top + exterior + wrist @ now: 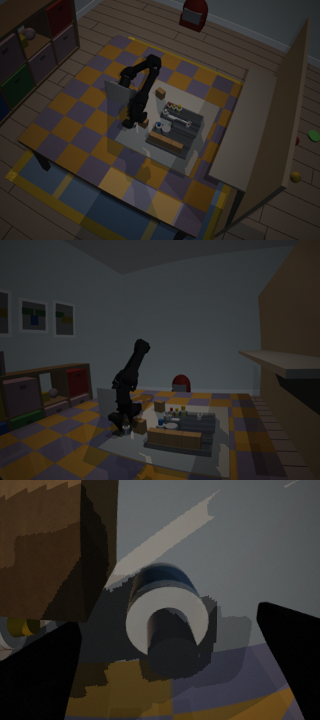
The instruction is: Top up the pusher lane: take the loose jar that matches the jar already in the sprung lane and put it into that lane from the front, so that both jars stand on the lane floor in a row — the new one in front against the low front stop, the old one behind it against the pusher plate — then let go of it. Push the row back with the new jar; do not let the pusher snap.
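Observation:
The loose jar [126,430] [170,655] has a grey cap, a white shoulder and a blue band. It stands upright near the left edge of the pale mat and is mostly hidden by the arm in the top view. My gripper [126,428] [171,622] is open, pointing down, with one finger on either side of this jar; no touch shows. A grey-capped jar [165,112] [167,416] stands at the front end of the sprung lane, with the white pusher bar [178,119] behind it. The jar's band is too small to make out.
A wooden block [143,123] [139,426] [40,555] stands close beside the loose jar. A yellow-capped item [31,626] shows past it. The tray holds a blue-capped jar [158,126], a white round container [166,129], red- and yellow-capped jars and wooden blocks [165,141]. A grey panel [117,93] stands behind the arm.

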Robot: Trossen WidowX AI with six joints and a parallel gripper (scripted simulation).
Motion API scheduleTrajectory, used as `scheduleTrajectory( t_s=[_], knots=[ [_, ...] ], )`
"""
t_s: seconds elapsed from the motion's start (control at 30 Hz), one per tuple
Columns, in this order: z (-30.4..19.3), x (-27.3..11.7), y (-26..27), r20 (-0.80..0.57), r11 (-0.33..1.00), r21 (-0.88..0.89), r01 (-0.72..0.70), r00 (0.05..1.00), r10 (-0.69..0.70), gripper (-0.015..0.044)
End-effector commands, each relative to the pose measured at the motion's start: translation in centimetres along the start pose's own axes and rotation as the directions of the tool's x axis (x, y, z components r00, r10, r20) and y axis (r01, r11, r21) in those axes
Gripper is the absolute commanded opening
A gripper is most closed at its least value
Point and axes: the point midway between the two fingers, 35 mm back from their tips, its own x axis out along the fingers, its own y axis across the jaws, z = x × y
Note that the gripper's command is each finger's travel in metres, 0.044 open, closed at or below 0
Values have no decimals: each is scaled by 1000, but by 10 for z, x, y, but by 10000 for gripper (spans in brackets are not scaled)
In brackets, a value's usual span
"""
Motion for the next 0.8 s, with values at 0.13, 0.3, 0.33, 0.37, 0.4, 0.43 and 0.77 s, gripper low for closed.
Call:
scheduleTrajectory(
  t_s=[0.13, 0.3, 0.33, 0.37, 0.4, 0.43, 0.77],
  knots=[
    [-1, 13, 2, 1, 1000, 6, -7, 1000, 7, 440],
    [-1, 16, 2, 1, 1000, 6, -7, 1000, 7, 387],
    [-1, 16, 2, 1, 1000, 6, -7, 1000, 7, 361],
    [-1, 16, 2, 1, 1000, 6, -7, 1000, 7, 335],
    [-1, 16, 2, 1, 1000, 6, -7, 1000, 7, 309],
    [-1, 16, 2, 1, 1000, 6, -7, 1000, 7, 282],
    [-1, 16, 2, 1, 1000, 6, -7, 1000, 7, 138]
  ],
)
